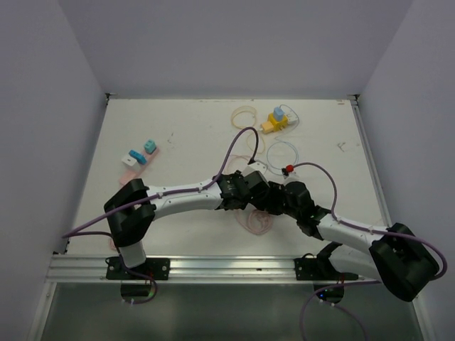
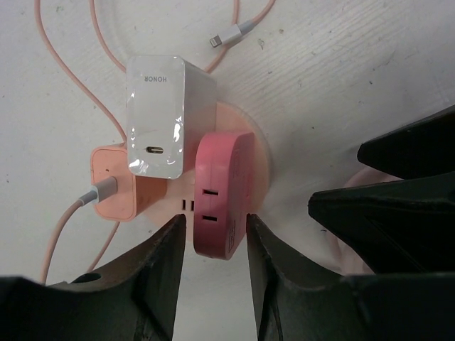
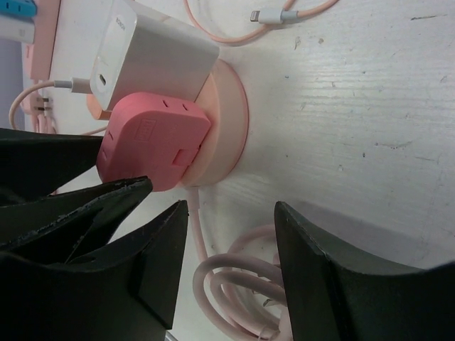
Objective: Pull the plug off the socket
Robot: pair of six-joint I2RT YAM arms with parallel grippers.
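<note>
Left end effector (image 2: 215, 226) stands narrow astride the pink plug (image 2: 222, 186); whether it pinches yet, I cannot tell. The plug's long axis runs twelve-to-six, seated in the round socket (image 2: 260, 160). Right end effector (image 3: 231, 213) gapes half-wide, empty, the socket at its twelve o'clock.

White table (image 1: 192, 128) bears socket (image 2: 260, 150), cables (image 2: 41, 67), perhaps blocks (image 1: 139, 155).

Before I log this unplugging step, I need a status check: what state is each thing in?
pink plug, seated in the socket.
white charger, plugged in, port empty.
orange charger, cable attached.
Lightning connector, loose on the table.
left end effector, straddling the pink plug, grip unclear.
right end effector, open, holding nothing.
</note>
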